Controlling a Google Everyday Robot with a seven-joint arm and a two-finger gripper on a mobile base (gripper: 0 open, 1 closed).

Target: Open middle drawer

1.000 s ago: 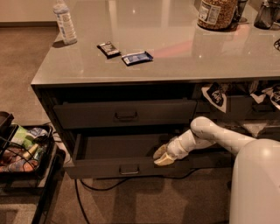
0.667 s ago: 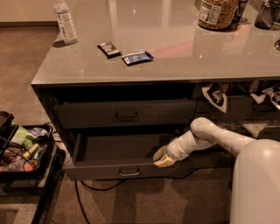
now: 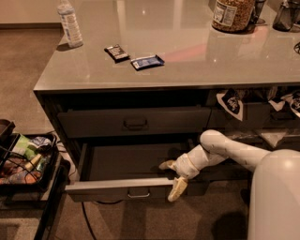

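Note:
The middle drawer [image 3: 117,187] is pulled well out of the cabinet, and its plain grey inside shows. Its small metal pull [image 3: 139,192] sits at the centre of the front. My gripper [image 3: 173,177] is at the right end of the drawer front. It is open, with one finger [image 3: 167,164] inside the drawer and the other finger [image 3: 177,189] hanging down in front of the front panel. My white arm [image 3: 225,150] reaches in from the right.
The top drawer [image 3: 136,123] above is shut. On the countertop [image 3: 197,61] lie a water bottle [image 3: 69,23], two snack packets [image 3: 116,52] [image 3: 146,62] and a jar [image 3: 233,14]. A black cart [image 3: 28,164] with several items stands at the left. A cable [image 3: 86,220] lies on the floor.
The middle drawer has slid a little further out toward me. My gripper has moved outward with the front, and its fingers now stand spread apart.

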